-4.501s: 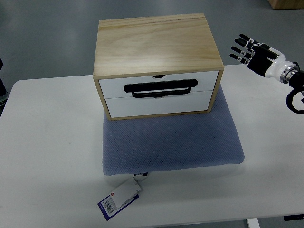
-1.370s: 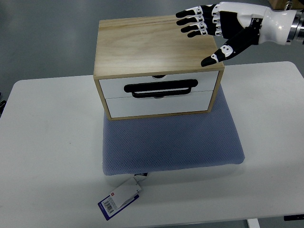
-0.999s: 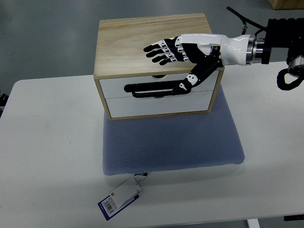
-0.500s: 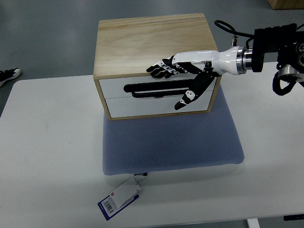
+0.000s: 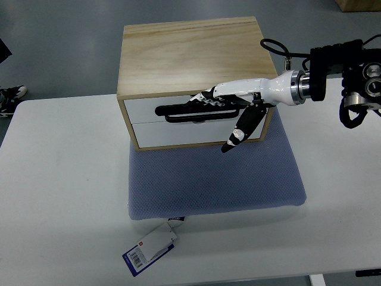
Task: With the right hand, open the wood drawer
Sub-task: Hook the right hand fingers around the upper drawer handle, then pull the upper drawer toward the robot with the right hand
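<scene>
A light wood box (image 5: pixel 190 53) with two white drawer fronts stands on a blue-grey pad (image 5: pixel 214 179). The upper drawer (image 5: pixel 141 111) carries a long black handle (image 5: pixel 178 112) and sits flush with the box front. My right hand (image 5: pixel 214 122) reaches in from the right at the drawer front. Its fingers (image 5: pixel 205 100) lie stretched out along the right part of the handle, and the thumb (image 5: pixel 237 132) points down across the lower drawer (image 5: pixel 178 132). The hand is open and holds nothing. My left arm does not show.
The pad lies on a white table (image 5: pixel 59 179). A paper tag (image 5: pixel 149 248) hangs from the pad's front edge near the table's front. A shoe (image 5: pixel 9 95) shows on the floor at the far left.
My right hand came in from the far right, passed over the box top, then dropped to the drawer front. Its fingers now lie at the handle, lower than half a second ago.
</scene>
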